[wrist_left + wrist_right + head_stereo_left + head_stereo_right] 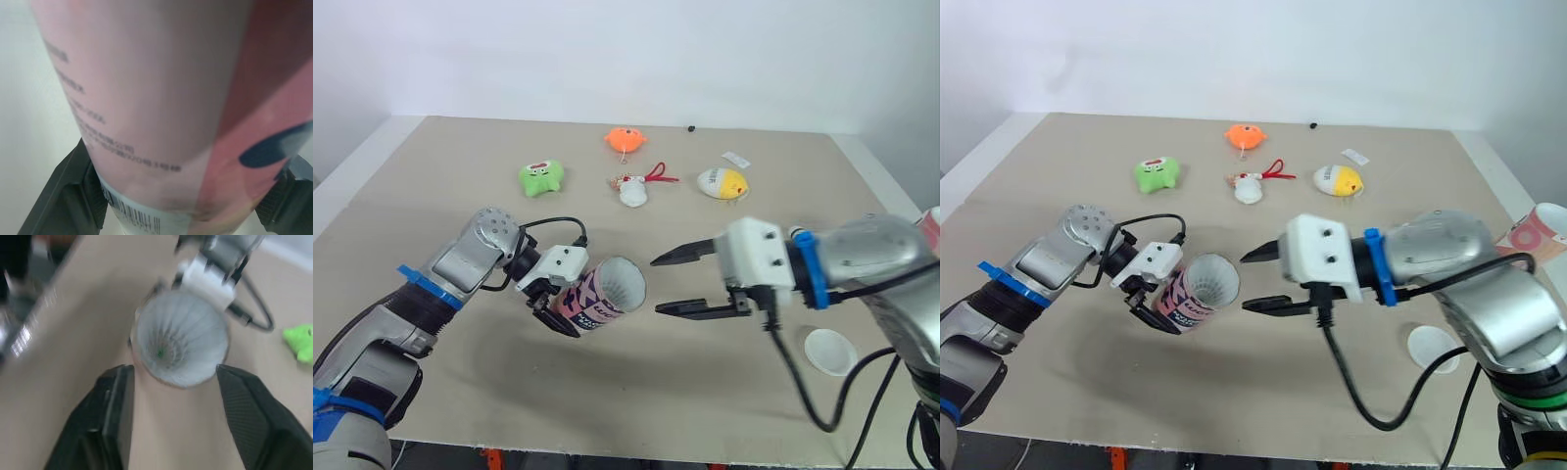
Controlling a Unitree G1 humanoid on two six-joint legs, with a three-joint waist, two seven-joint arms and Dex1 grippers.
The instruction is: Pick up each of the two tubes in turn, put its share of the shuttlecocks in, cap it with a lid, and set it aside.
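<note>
The tube [602, 294] lies tilted between my left jaws, over the near half of the desk [431, 157], with its mouth turned to the right. A shuttlecock [181, 340] sits inside it. Just right of the tube's mouth are my right jaws, spread apart with nothing between them. Farther right of the tube and nearer me, a lid [829, 351] lies on the desk. Far right of the tube is the second tube [1538, 233]. Behind the tube, four soft toys [634, 189] lie across the desk, a small tag [736, 159] among them.
</note>
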